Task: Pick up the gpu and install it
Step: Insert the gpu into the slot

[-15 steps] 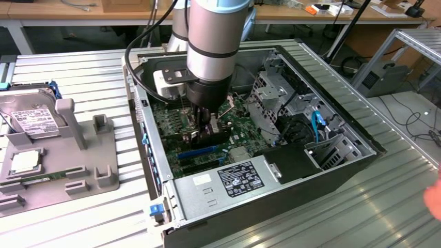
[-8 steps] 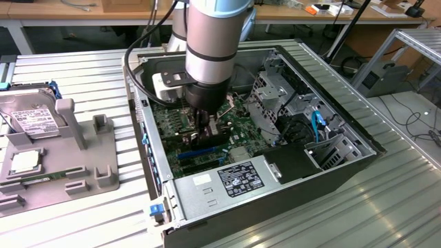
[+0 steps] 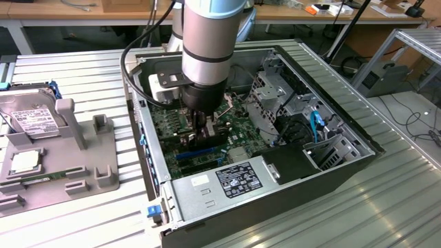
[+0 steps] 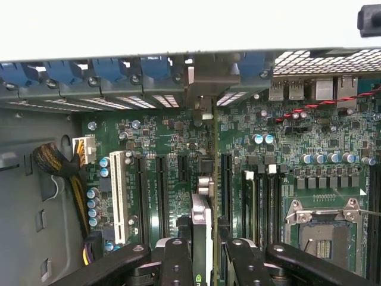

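Jaws clench the gpu on edge, upright over the motherboard, slots close on both sides.

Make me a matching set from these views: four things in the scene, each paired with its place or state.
Things:
1. gpu
2. hard drive
3. CPU socket
4. tool

Places or states:
A. empty, on the motherboard
B. on the grey holder outside the case
C. shut on the card
D. held upright on edge over the slots

Pairs: 1-D, 2-B, 3-A, 4-C
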